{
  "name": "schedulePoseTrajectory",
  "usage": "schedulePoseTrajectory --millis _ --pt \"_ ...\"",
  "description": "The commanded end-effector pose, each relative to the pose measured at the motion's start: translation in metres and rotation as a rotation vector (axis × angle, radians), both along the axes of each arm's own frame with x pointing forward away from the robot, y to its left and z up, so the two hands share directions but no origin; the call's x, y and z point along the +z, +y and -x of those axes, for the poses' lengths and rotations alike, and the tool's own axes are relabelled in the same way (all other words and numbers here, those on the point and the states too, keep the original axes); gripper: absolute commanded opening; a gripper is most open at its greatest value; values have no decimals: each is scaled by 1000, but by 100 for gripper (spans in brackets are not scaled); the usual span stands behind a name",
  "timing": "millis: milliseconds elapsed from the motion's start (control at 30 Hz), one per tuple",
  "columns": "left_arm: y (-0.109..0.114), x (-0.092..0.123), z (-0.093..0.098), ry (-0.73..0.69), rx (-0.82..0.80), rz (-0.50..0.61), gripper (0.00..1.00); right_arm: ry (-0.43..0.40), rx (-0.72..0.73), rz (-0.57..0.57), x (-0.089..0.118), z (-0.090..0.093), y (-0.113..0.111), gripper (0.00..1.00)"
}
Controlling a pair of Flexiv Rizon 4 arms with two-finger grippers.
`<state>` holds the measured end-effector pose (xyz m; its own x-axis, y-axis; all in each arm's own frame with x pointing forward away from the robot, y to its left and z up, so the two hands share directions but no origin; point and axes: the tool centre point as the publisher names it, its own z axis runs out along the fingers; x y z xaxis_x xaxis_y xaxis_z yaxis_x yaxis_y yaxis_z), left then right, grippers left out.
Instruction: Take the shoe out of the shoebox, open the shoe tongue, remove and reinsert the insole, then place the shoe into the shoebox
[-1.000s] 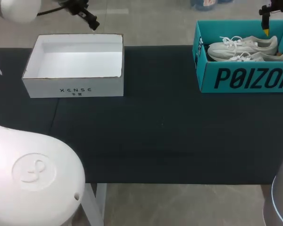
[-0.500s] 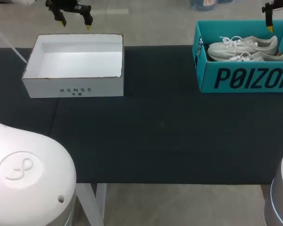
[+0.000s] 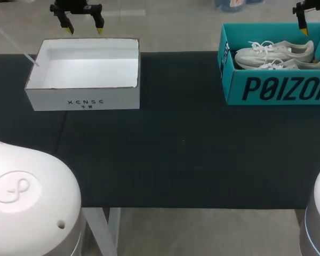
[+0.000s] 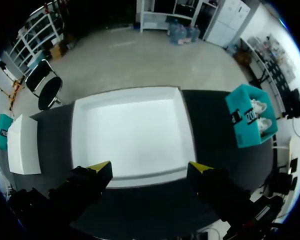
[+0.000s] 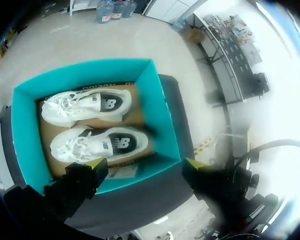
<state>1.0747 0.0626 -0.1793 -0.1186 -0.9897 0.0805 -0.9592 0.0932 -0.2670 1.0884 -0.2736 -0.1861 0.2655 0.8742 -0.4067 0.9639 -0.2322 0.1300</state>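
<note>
You find the two white lace-up shoes, one (image 5: 85, 107) and the other (image 5: 97, 145), lying close side by side on the brown floor of the teal shoebox (image 3: 277, 88). Both have their laces tied. The shoebox is open at the top and stands at the far right of the dark worktop (image 3: 181, 144); its right end runs out of the head view.

Your right pincer (image 5: 145, 163) hangs above the shoebox. Its yellow tips are spread wide with nothing between them, and from the wrist camera you look straight down on both shoes. It touches neither the shoes nor the box.

Well apart, at the far left of the worktop, stands a white box (image 3: 82, 98), open-topped, with only its bare white floor showing. Your left pincer (image 3: 84, 29) hovers over that box. Its fingers are also parted and hold nothing, and the white box fills the space ahead of them in the left wrist view.
</note>
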Motion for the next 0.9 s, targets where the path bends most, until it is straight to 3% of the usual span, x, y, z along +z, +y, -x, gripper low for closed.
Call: schedulePoseTrajectory --millis 33,133,300,433,600,767,900 --pt "0 0 0 1 0 -1 100 2 0 -1 0 -1 0 100" --pt "3 -4 2 18 36 14 100 6 1 -21 0 0 -2 100" --pt "12 -2 16 84 180 100 100 -43 28 -102 -5 19 -11 100" --pt "16 2 16 66 244 106 100 -73 54 -165 -3 37 -15 100" --pt "17 -6 9 54 298 78 100 -74 78 -222 -2 83 -23 100" --pt "12 -16 1 11 384 64 100 -88 89 -152 -10 120 -20 100" --pt "8 -21 -1 2 422 56 100 -92 63 -110 -13 139 -11 100"
